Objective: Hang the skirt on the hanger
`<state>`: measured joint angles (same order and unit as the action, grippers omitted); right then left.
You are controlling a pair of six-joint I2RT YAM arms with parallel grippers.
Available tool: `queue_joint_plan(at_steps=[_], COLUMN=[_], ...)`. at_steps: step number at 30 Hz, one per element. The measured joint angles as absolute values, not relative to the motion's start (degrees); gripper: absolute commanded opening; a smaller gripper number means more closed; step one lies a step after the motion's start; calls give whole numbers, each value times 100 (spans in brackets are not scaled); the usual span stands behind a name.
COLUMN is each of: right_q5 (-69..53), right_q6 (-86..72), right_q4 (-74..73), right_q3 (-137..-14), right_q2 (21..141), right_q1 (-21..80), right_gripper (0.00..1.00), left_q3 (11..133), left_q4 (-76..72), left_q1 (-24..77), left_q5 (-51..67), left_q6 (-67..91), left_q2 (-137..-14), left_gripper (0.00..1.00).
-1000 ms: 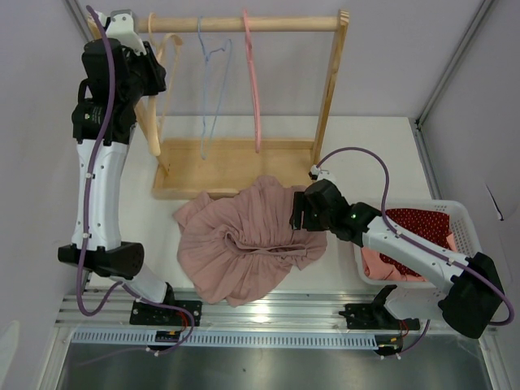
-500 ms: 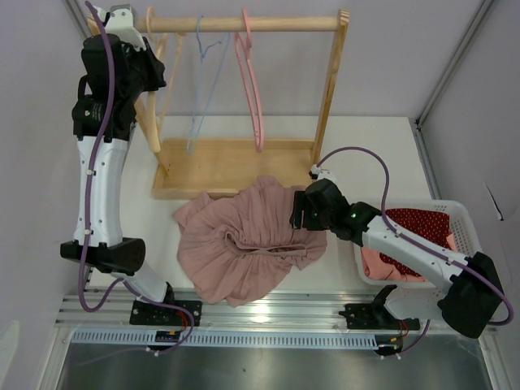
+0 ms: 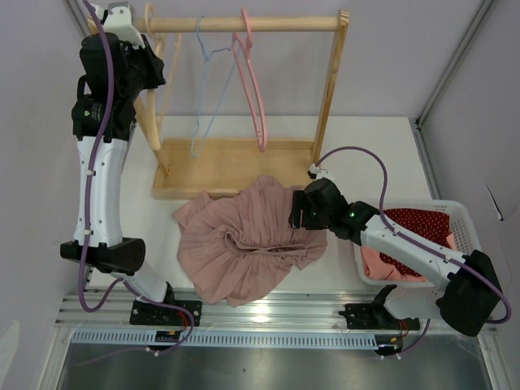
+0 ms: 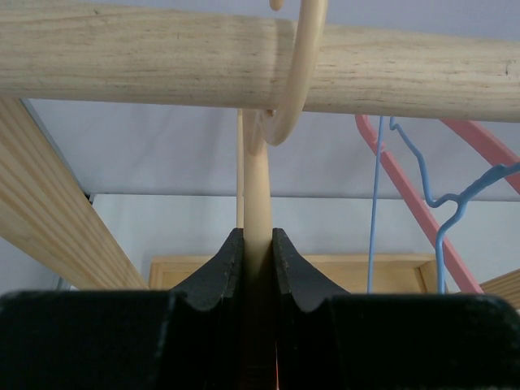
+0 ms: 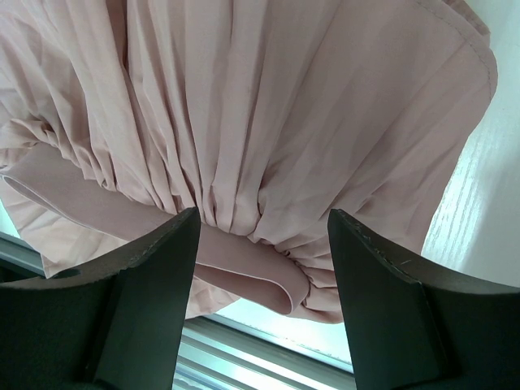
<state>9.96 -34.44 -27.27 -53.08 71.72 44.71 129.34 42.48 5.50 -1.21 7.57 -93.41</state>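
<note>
On the table (image 3: 382, 154), at 6 o'clock from the rack's plank base (image 3: 236, 162), the dusty-pink skirt (image 3: 244, 244) lies crumpled, finely pleated, with a smooth waistband. The right gripper (image 5: 262, 223) is spread wide over its 3 o'clock edge. The left gripper (image 4: 257, 244) is clenched on the round, pale wooden hanger (image 4: 257, 187), which is hooked over the rail (image 4: 162, 57).

Dusty-pink pleated skirt (image 3: 244, 244), rumpled and spread out on the worktop (image 3: 366, 146), far edge lapping the front of the wooden rack base (image 3: 236, 166), gathered waistband folded across the middle. Cream hanger (image 4: 257, 187), hook over the left end of the wooden rail (image 4: 122, 57), one shoulder arm pinched between the fingers of the left end effector (image 4: 257, 244).
</note>
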Motion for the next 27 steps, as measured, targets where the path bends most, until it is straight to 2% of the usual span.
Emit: queue_joint_plan(at_steps=[20, 27], right_q5=[954, 954], right_q6=[-3441, -3441], right_q4=[-2670, -2668], right_q3=[-5236, -5234], right_q2=[7172, 7172], right_q1=[4440, 4438], right_gripper=[70, 70], left_q3=[12510, 11631], left_q4=[4077, 3516], left_q1=[548, 548], left_q5=[75, 82], left_q6=[757, 770], left_q2=[-8919, -8409], left_gripper=[0, 0])
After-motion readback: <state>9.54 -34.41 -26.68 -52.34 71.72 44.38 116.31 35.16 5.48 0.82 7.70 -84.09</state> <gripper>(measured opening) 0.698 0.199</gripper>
